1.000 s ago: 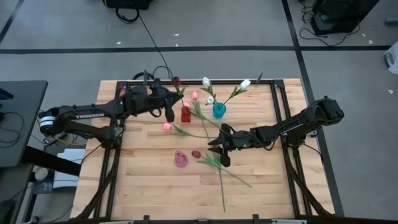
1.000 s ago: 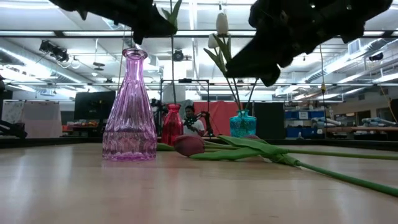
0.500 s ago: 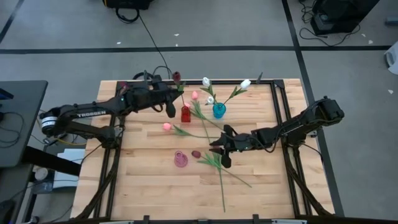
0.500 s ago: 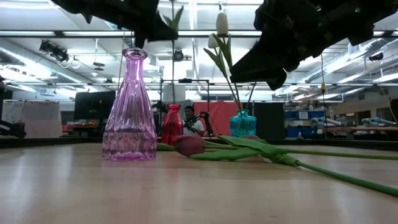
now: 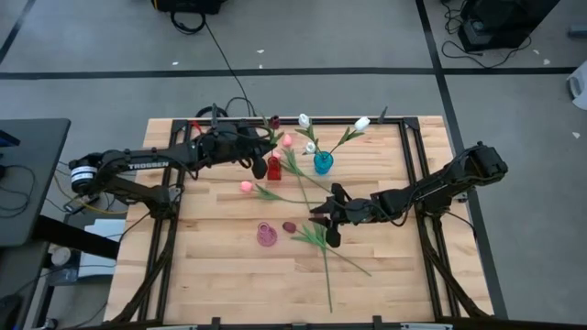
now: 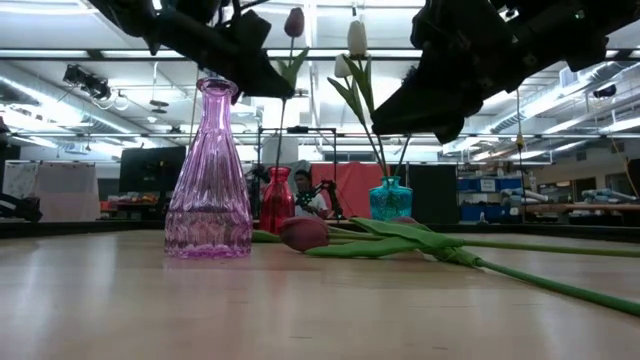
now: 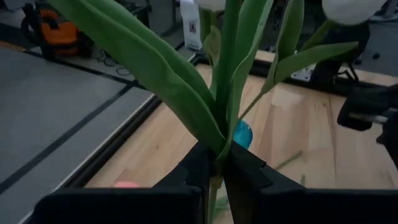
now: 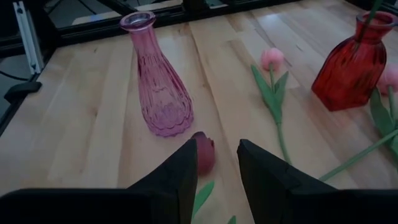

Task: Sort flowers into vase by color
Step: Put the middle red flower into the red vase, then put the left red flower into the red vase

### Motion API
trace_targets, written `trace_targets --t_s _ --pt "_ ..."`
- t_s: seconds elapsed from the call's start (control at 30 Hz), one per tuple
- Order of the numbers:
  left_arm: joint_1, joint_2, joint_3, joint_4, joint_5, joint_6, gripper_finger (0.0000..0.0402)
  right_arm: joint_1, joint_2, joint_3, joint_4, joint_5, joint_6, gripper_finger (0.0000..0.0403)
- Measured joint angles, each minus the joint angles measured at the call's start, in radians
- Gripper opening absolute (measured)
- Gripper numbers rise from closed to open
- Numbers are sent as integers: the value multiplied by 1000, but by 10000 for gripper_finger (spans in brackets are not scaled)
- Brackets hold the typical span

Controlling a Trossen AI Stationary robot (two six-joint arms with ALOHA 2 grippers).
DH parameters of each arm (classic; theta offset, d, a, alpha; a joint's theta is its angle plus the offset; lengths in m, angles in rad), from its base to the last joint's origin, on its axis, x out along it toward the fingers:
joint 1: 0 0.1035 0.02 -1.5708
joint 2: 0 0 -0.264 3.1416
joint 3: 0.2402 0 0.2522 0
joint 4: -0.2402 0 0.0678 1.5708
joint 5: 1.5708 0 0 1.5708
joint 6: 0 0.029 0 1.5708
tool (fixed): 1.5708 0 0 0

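My left gripper (image 5: 254, 152) (image 7: 217, 169) is shut on a dark maroon tulip, whose head (image 5: 273, 121) (image 6: 294, 22) stands above the red vase (image 5: 273, 168) (image 6: 278, 200). My right gripper (image 5: 326, 223) (image 8: 216, 163) hovers open over a second maroon tulip (image 5: 290, 226) (image 8: 204, 153), which lies on the table beside the pink vase (image 5: 266, 235) (image 8: 155, 78). The teal vase (image 5: 323, 163) holds white tulips (image 5: 304, 120). Pink tulips (image 5: 246, 186) (image 8: 272, 60) lie on the wood. My left gripper pinches the maroon tulip's green stem (image 7: 216, 180) between its two fingers, just below where the leaves spring out. The fingers come from the table's left and lie across the stem. The tulip stands upright, head up; its lower end hangs toward the red vase's mouth, whether inside I cannot tell.
Long green stems and leaves (image 5: 328, 257) spread over the table's middle and near part, under and in front of my right gripper. The red and teal vases stand close together, the pink one apart. Bare wood (image 5: 211, 266) lies at the near left and near right.
My left gripper has moved toward the table's right, carrying the maroon tulip upright from beside the red vase to over it. The tulip's head has now come down into the low view. My right arm has kept nearly still.
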Motion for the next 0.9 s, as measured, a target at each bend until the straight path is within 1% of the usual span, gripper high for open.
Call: trace_targets --t_s 0.1,0.17,0.27,0.4,0.5,0.57,0.63,0.73,0.83,0.9 --pt "0 -1 0 -19 0 -26 50 0 0 0 0 1 6 128" --pt "-5 -1 0 -45 0 -33 66 0 0 0 1 14 6 128" --pt "-21 -1 0 -86 -4 -29 105 0 0 0 0 19 6 128" --pt "-27 -25 0 -167 -28 -28 169 -12 0 0 -4 26 35 128" --pt "-30 -68 0 -220 -39 -28 207 -22 4 0 -25 82 77 128" --pt "-44 -101 -16 -232 -40 -27 224 -24 11 0 -35 113 89 128" --pt "-64 -135 -49 -218 -56 -26 233 -24 11 0 -34 128 89 128" --pt "-83 -191 -117 -205 -99 -26 236 -26 11 0 -34 153 89 128" --pt "-100 -251 -175 -175 -104 -36 237 -33 11 5 -31 162 88 127" --pt "-117 -293 -207 -166 -103 -55 237 -35 11 5 -37 191 93 127"
